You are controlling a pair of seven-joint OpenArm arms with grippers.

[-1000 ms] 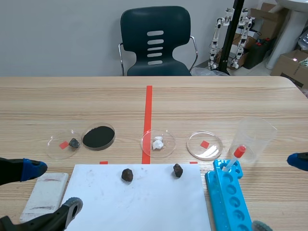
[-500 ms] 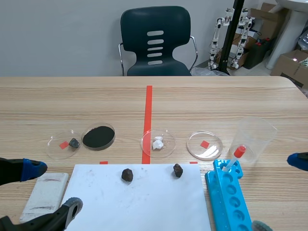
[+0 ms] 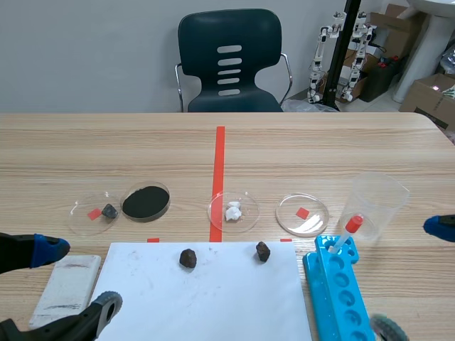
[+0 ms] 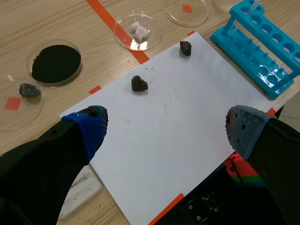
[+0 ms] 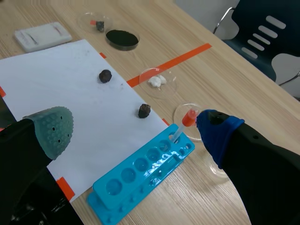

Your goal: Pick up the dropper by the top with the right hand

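Between the wide-spread fingers of your right claw [image 5: 133, 130], which grips nothing, you see the white paper sheet [image 5: 61, 84] and the blue tube rack [image 5: 140, 174]. Just beside its blue-padded finger stands the dropper [image 5: 187, 118], tilted in the rack's far end hole with its red bulb uppermost and nothing touching it. In the scene view the dropper sits right of centre, below the middle, with its bulb leaning toward the clear beaker [image 3: 377, 195] just behind the rack.

At the lower left of that frame, your left claw [image 4: 167, 125] is also spread wide and holds nothing. It hangs over the sheet, near a white block [image 3: 69, 284] on the counter [image 3: 284, 149]. Two dark rocks [image 3: 188, 258] lie near the sheet's far edge. Beyond them, across the middle of the frame, runs a row of four dishes: one with a dark stone [image 3: 109, 210], one of black powder [image 3: 146, 202], one with white pieces [image 3: 233, 211], and one with a red tag [image 3: 302, 213].
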